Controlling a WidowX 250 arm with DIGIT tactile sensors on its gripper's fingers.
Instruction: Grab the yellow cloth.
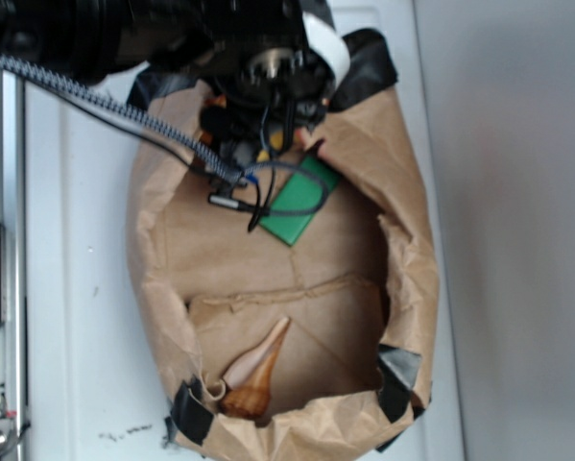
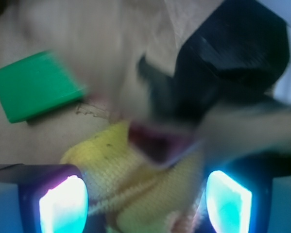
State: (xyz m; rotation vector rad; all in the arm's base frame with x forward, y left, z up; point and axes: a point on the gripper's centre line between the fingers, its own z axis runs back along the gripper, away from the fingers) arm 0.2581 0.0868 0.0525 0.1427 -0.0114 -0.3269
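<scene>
1. Straddling the yellow cloth [image 2: 135,194], the gripper [image 2: 145,204] is standing wide, fingers [image 2: 62,204] flanking the folds without clamping them.
2. Reaching down from the frame's top, the arm [image 1: 268,67] is hanging over the paper bag's [image 1: 162,250] far corner, beside the green block [image 1: 301,202].

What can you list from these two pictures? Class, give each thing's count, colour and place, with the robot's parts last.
cloth: one, yellow, between the jaws in the wrist view
block: one, green, upper middle of the bag floor
shell: one, brown-orange, lower part of the bag
bag: one, brown paper with black tape at the corners, on the white table
gripper: one, lit pads, jaws apart on either side of the cloth
</scene>
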